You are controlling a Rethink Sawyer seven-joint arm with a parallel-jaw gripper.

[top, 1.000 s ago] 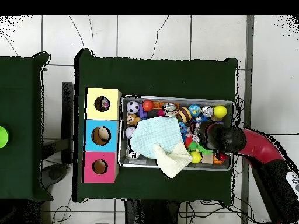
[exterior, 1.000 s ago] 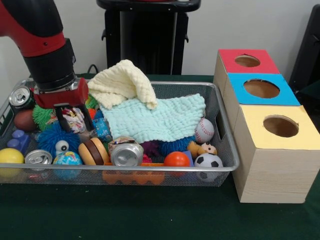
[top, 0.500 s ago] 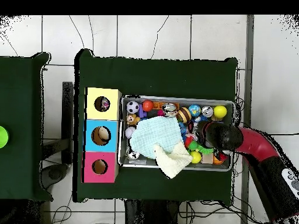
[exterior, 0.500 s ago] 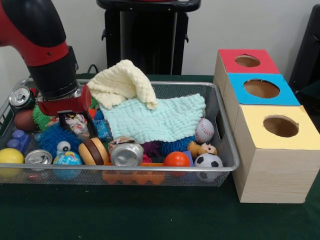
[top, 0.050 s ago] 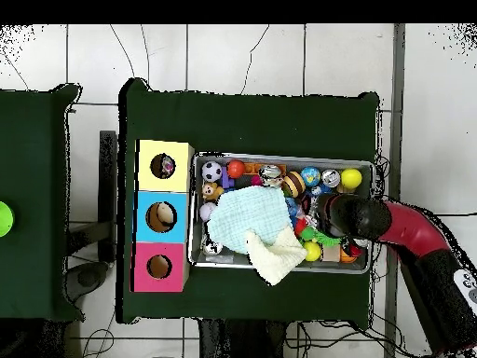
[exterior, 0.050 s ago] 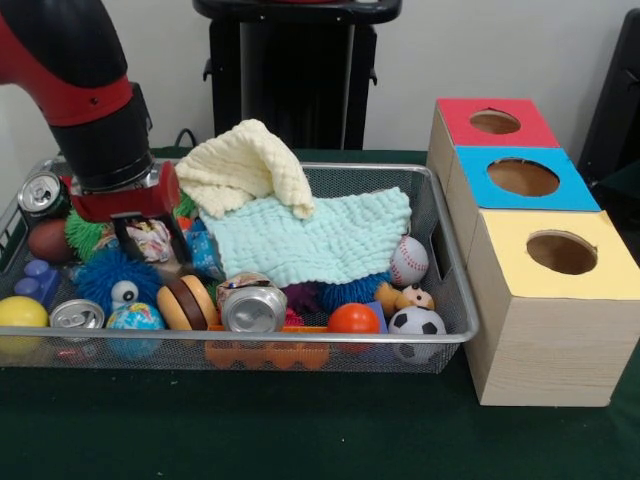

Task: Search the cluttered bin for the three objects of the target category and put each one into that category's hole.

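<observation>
While fingers (exterior, 0.050 s ago: 148,243) straddle it, crumpled wrapper (exterior, 0.050 s ago: 150,240), white, multicoloured print

The counter (exterior, 0.050 s ago: 300,430), covered in dark green cloth, is carrying two things. A wire mesh bin (exterior, 0.050 s ago: 455,300) filled with clutter is sitting on it, and just beside the bin a row of three wooden boxes (exterior, 0.050 s ago: 540,345) is standing, topped red, blue and yellow, each with a round hole. A second green-covered counter (top, 0.050 s ago: 33,205) is being seen apart in the overhead view.
</observation>
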